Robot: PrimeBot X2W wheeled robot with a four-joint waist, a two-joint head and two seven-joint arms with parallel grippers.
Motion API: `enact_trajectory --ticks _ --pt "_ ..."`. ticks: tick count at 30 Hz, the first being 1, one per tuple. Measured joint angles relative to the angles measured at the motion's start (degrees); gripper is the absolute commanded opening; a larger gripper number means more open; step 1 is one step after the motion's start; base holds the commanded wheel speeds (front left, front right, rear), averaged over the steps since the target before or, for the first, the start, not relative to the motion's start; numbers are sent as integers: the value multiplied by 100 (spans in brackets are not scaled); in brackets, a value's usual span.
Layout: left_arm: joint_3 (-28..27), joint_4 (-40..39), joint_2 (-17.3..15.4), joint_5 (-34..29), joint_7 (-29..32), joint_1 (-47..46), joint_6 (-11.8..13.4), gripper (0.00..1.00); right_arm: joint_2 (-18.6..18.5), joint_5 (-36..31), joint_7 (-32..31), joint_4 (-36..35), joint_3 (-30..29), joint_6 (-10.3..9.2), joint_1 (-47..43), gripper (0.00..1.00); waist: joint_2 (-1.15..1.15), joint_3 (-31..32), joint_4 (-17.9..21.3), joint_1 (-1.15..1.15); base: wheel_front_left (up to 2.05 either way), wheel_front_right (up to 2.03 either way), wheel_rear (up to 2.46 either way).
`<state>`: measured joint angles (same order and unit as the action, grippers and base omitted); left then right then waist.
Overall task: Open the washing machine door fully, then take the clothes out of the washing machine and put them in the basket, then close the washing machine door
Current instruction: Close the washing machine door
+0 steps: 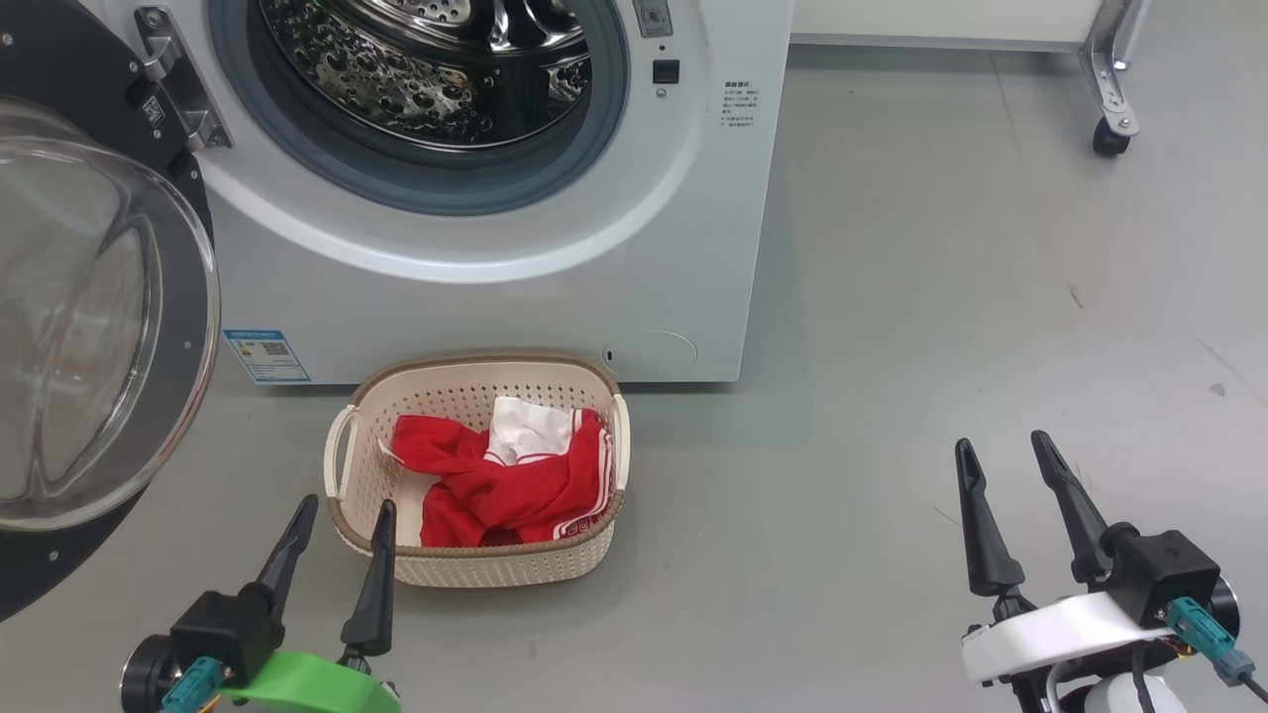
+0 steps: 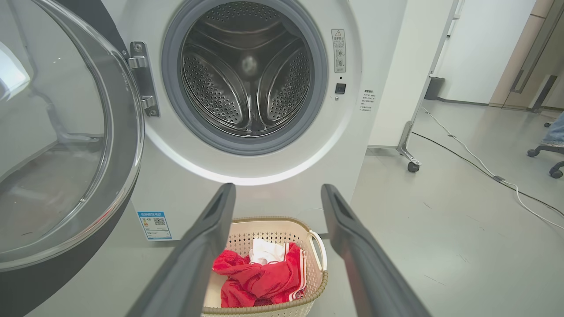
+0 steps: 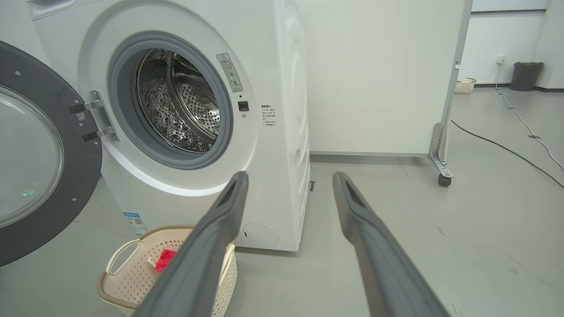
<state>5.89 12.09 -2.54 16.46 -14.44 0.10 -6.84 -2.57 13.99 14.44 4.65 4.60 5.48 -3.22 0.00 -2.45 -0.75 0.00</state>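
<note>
The white washing machine (image 1: 555, 287) stands with its round door (image 1: 89, 327) swung wide open to the left; the steel drum (image 1: 436, 69) looks bare. On the floor in front sits the cream basket (image 1: 475, 566) holding the red and white clothes (image 1: 505, 480). My left gripper (image 1: 345, 505) hovers open just left of the basket's near corner. Far to the right, my right gripper (image 1: 1001, 444) is open above bare floor. In the left wrist view the open door (image 2: 66, 145), drum (image 2: 249, 75), basket (image 2: 319, 251) and clothes (image 2: 260, 277) show.
A wheeled white partition stands right of the machine, its caster (image 1: 1109, 139) on the grey floor. In the wrist views, cables (image 2: 480, 167) trail across the floor, an office chair base (image 2: 546, 154) sits far right, and a bin (image 3: 526, 75) stands by the far wall.
</note>
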Motion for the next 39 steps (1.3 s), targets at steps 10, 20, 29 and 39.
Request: enact_trajectory --ticks 10,20,29,39 --pt "-2 1 0 0 0 -1 7 100 1 0 0 7 -4 0 1 100 0 18 -7 0 -18 18 0" --pt "-12 5 0 0 0 -1 49 100 2 -1 0 24 -4 0 1 100 0 40 -10 0 0 0 0" --pt "-71 3 0 0 0 -1 55 100 3 0 0 36 -4 1 1 100 0 67 -3 0 0 0 0" --pt "-93 0 0 0 0 -1 56 100 4 0 0 42 -3 1 1 100 0 87 2 0 0 0 0"
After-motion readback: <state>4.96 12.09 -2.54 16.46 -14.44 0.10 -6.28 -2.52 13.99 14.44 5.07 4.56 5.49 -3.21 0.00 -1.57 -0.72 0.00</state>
